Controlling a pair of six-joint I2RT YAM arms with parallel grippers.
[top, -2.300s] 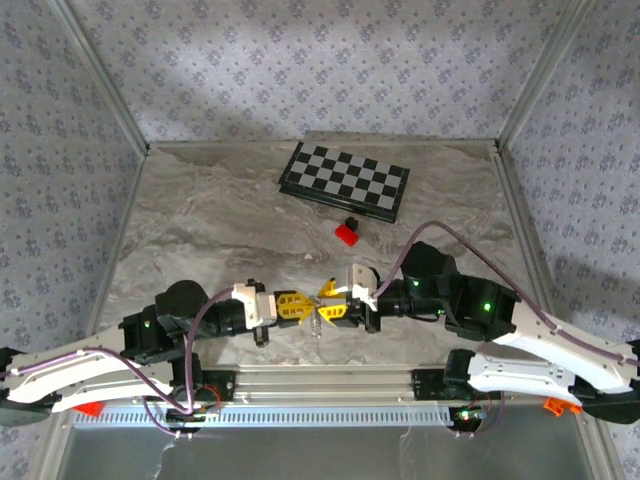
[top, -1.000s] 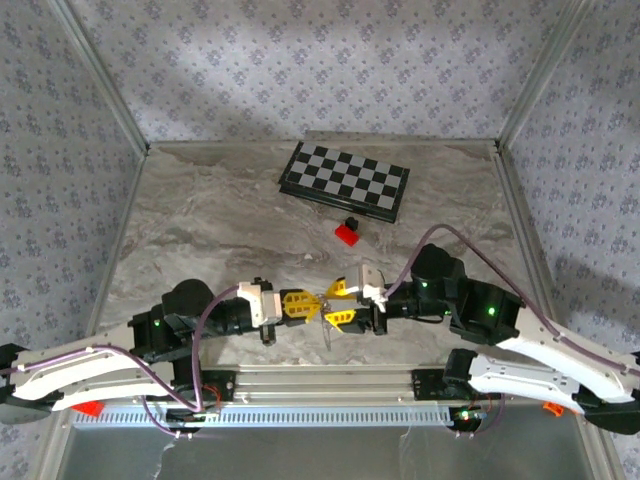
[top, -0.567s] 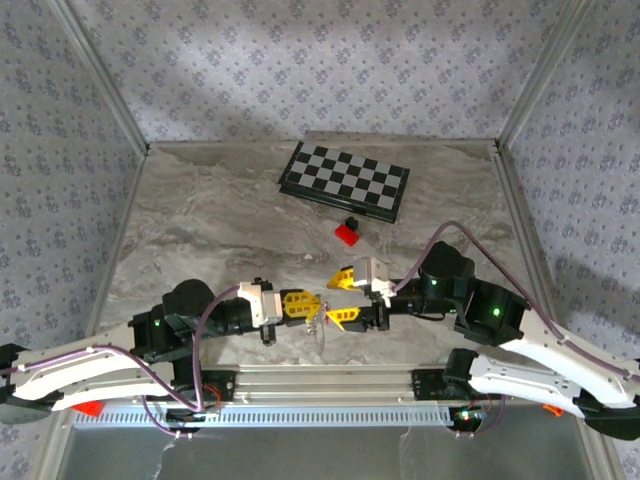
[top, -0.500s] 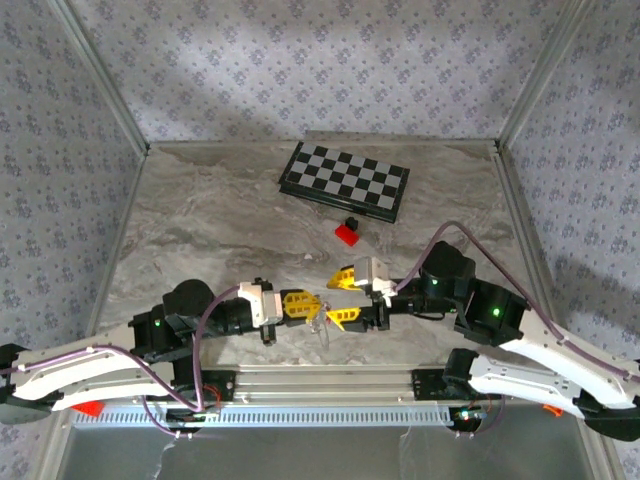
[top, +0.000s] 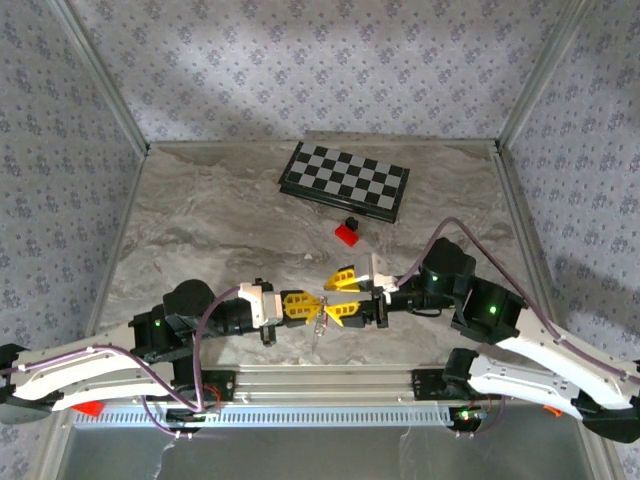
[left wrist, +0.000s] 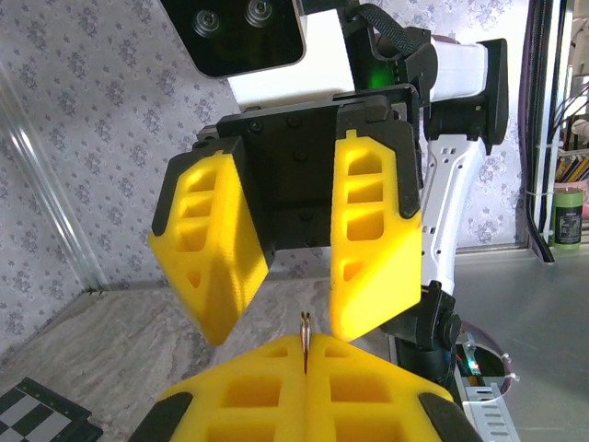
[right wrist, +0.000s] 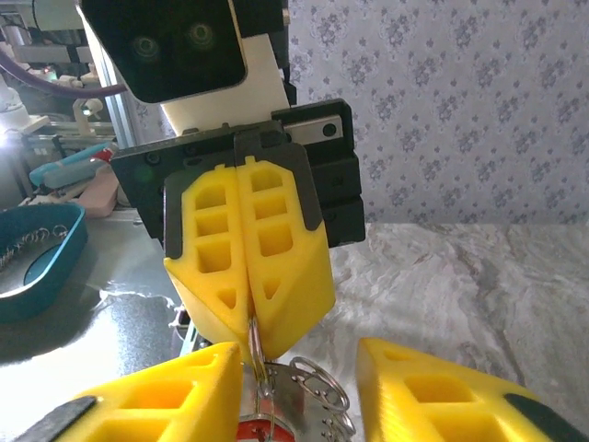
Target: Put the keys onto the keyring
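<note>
Right gripper narrowed, jaws still apart; left gripper clenched on one keyring; one key dangling.

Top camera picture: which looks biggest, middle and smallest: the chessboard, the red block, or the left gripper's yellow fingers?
1. Chessboard, easily biggest.
2. Yellow fingers of the left gripper.
3. Red block, much smaller than the fingers, which may sit nearer the camera.

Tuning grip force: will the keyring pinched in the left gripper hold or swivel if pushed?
The keyring looks like thin metal wire, so it is probably stiff and light. The left gripper pinches only its edge, so a push may well pivot or slip it. The small rings hanging below likely swing freely.
</note>
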